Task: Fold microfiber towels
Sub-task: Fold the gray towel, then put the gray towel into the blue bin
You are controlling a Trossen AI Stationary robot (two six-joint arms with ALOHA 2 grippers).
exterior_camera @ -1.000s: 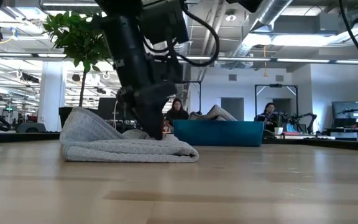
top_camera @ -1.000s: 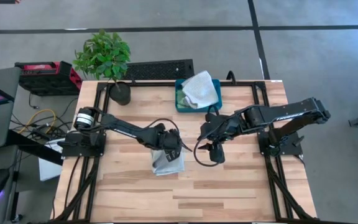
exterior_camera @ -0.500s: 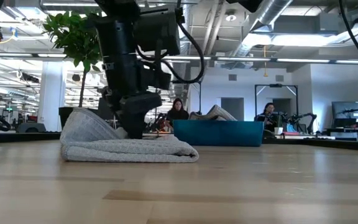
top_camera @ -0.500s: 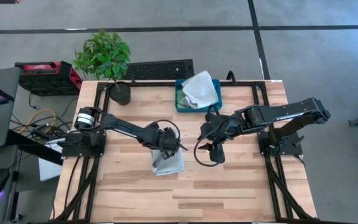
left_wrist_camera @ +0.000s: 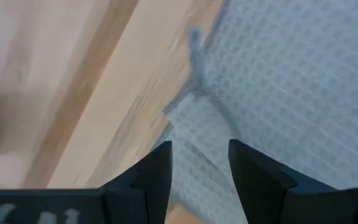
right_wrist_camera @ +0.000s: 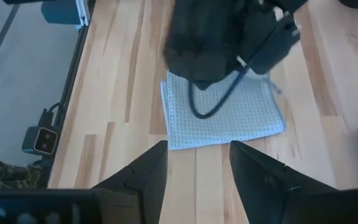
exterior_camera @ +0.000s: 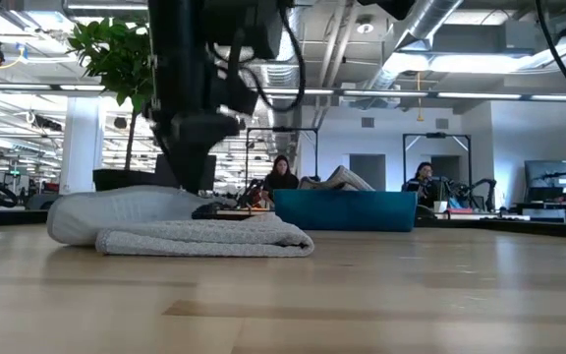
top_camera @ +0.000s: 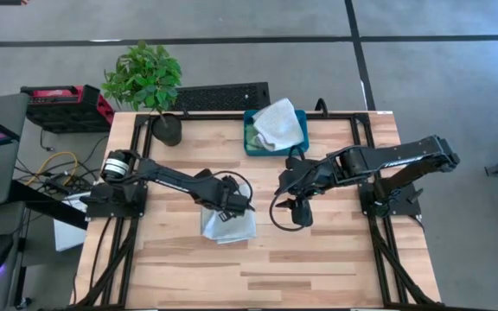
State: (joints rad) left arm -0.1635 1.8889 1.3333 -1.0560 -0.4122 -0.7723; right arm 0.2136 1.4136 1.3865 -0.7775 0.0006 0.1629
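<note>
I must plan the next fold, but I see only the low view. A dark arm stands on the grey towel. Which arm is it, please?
Observer: The left gripper, over the towel near the table's middle.
Operator: Are its fingers apart?
Observer: Yes, the left wrist view shows a gap between them, with towel weave under it.
Operator: Where is the other arm?
Observer: The right gripper hangs open beside the towel, not touching it.
Operator: What is in the teal bin?
Observer: The bin at the far edge holds more crumpled towels.

Two black jointed arms [top_camera: 171, 179], looped black cables, blocky dark fingers [left_wrist_camera: 157, 177].
</note>
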